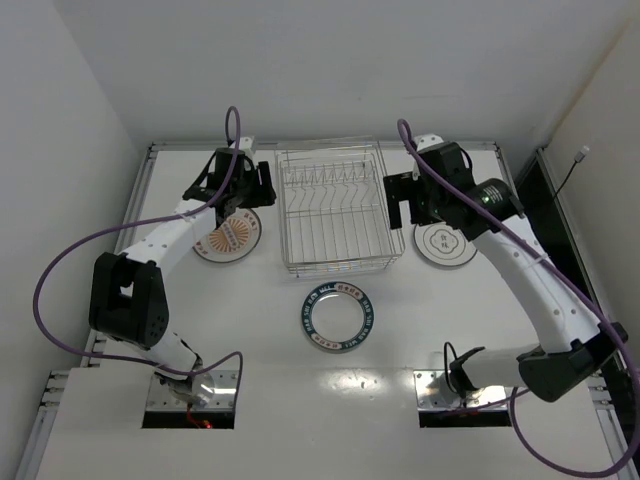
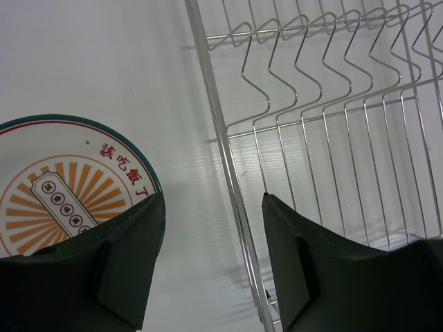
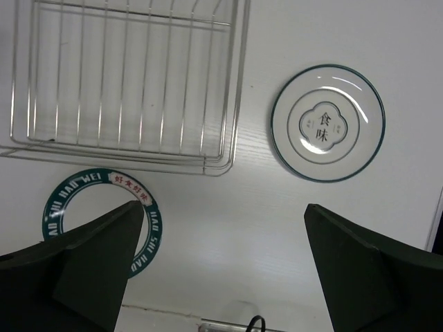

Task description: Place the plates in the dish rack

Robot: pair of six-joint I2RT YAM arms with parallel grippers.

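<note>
My left gripper [image 2: 211, 200] hung well above the bench at the left side of the rack [image 2: 223, 142]. Its jaws were about half apart and had nothing between them. One finger sat over the near rim of the sunburst plate [image 2: 62, 187] and the other over the rack's side wire, so I straddled the strip of bench [image 1: 450, 330] between the two. I judged that I was held slanted there because the plate lay flat just beside the rack, which left only its rim to take hold of.

My right gripper [image 3: 223, 207] was spread as wide as it goes and was empty. It was high over the rack's right front corner, with the teal plate [image 3: 62, 200] to one side below and the plain plate [image 3: 327, 123] to the other. Holding it high and open let me see both plates and go to either one.

All three plates lay flat on the bench: sunburst to the left of the rack, teal in front, plain to the right. None was in the rack yet. The tines [image 2: 277, 76] stood bare and upright, so I judged each plate would have to go in on edge, which suited a rim grip.
</note>
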